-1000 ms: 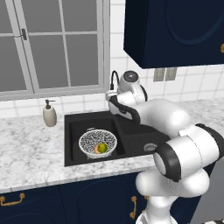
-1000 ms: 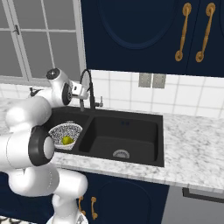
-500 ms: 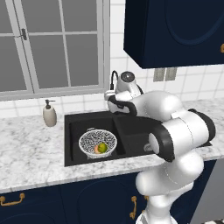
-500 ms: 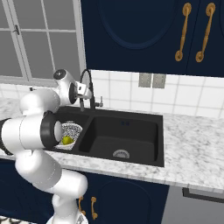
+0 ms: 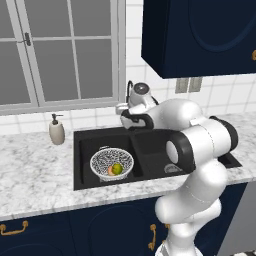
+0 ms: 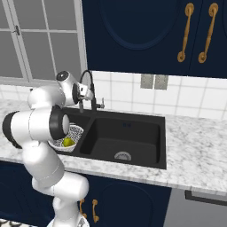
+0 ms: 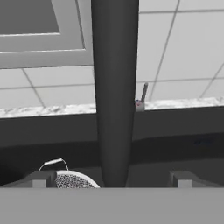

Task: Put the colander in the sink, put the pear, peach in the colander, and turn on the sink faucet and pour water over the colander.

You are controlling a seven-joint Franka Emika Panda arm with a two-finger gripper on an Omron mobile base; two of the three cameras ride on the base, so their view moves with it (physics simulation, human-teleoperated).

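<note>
Sink [image 5: 150, 145]: black double basin set in the marble counter [image 5: 35, 170]; a round silver drain shows in the right basin in the right base view
Colander [image 5: 111, 163]: white, perforated, sitting upright in the left basin; its rim also shows at the lower left of the hand view [image 7: 72, 179]
Pear [image 5: 117, 169]: yellow-green, lying inside the colander, touching the peach
Peach [image 5: 110, 170]: orange-pink, inside the colander, just left of the pear in the left base view
Sink faucet [image 6: 88, 86]: black gooseneck rising from the far edge of the sink, between the two basins; in the hand view its neck [image 7: 114, 87] runs as a thick dark column straight up the middle, very close to the camera
Faucet lever [image 7: 143, 94]: thin dark stick standing just right of the neck in the hand view, tilted slightly
Gripper [image 7: 111, 178]: raised at the faucet, above the far edge of the sink; fingers [image 7: 41, 178] spread wide apart, one on each side of the neck, holding nothing; whether they touch the neck I cannot tell
Soap dispenser [image 5: 56, 130]: white bottle on the counter, left of the sink, well apart from the gripper
Water: no flow visible at the spout
</note>
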